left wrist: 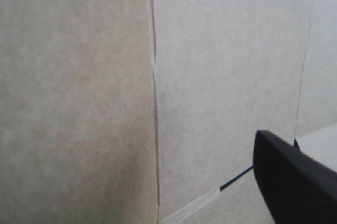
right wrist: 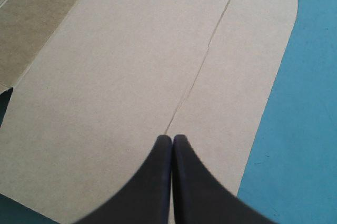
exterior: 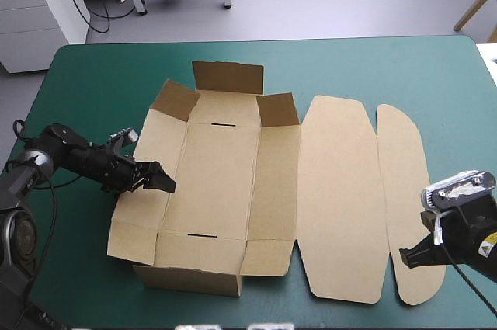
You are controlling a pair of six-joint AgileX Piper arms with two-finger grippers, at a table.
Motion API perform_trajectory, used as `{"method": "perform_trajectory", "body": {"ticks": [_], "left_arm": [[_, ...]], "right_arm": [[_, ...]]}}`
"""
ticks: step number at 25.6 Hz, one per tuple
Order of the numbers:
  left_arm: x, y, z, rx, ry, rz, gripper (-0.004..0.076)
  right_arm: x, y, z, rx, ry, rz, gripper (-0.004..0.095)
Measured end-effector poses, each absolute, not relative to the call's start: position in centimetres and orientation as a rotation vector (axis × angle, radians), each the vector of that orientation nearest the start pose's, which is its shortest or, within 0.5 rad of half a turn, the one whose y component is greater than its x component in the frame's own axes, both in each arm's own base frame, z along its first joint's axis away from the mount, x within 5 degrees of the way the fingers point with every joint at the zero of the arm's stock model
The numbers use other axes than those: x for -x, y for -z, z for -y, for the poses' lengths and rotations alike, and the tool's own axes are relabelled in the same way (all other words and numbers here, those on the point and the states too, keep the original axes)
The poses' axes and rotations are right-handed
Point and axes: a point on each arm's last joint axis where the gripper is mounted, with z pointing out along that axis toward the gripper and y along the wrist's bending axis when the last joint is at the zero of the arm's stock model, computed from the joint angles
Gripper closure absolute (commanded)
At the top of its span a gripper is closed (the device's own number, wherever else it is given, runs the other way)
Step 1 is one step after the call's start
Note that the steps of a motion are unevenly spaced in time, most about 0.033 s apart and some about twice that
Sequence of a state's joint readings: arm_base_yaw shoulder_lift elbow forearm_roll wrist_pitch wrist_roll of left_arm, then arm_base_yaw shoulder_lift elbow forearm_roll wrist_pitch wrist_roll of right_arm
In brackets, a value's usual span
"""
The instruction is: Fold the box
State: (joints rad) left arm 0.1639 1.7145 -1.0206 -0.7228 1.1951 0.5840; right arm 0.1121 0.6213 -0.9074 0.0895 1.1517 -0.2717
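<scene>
Right pincer point(exterior: 404, 256), left pincer point(exterior: 166, 184): two. One box point(exterior: 217, 182).

Brown box point(exterior: 217, 182), teal-green table cover point(exterior: 349, 66), black right end effector point(right wrist: 172, 138)

brown box sheet spread across teal-green table

a table point(exterior: 458, 74) under a teal-green cover point(exterior: 373, 66) carried one thing, the box point(exterior: 225, 182), a cut sheet of brown board that lay across its middle, inside every edge. the base point(exterior: 213, 178) rested flat on the cover, with the far wall point(exterior: 227, 78) and the near wall point(exterior: 186, 279) standing up from it. toward the table's right edge the broad lid panel point(exterior: 338, 198) and the rounded flap point(exterior: 404, 190) beside it lay flat on the cover, which showed bare all round the board.
</scene>
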Motion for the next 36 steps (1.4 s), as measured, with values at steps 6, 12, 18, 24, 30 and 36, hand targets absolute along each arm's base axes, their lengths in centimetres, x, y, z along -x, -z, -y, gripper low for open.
{"method": "perform_trajectory", "body": {"ticks": [6,12,18,24,30,36], "left_arm": [[-29.4,-19.7,0.5,-0.052,0.970,-2.971,0.0499],[-29.1,-19.2,0.5,-0.051,0.967,-3.016,0.0730],[-29.1,-19.4,0.7,-0.028,1.020,-3.005,0.0731],[-29.0,-19.4,0.8,-0.025,1.024,-3.004,0.0731],[-29.1,-19.4,0.8,-0.032,1.024,-3.003,0.0731],[-30.6,-21.6,2.7,-0.366,0.756,-3.034,0.0734]], "right_arm": [[-8.2,-36.7,-1.7,0.445,-0.035,-2.302,0.0928],[-8.2,-36.7,-1.7,0.445,-0.035,-2.302,0.0928],[-8.2,-36.7,-1.7,0.445,-0.035,-2.303,0.0927],[-8.2,-36.7,-1.7,0.445,-0.036,-2.303,0.0927],[-8.2,-36.7,-1.7,0.445,-0.036,-2.303,0.0927],[-8.3,-36.8,-1.7,0.440,-0.033,-2.284,0.0927]]}}
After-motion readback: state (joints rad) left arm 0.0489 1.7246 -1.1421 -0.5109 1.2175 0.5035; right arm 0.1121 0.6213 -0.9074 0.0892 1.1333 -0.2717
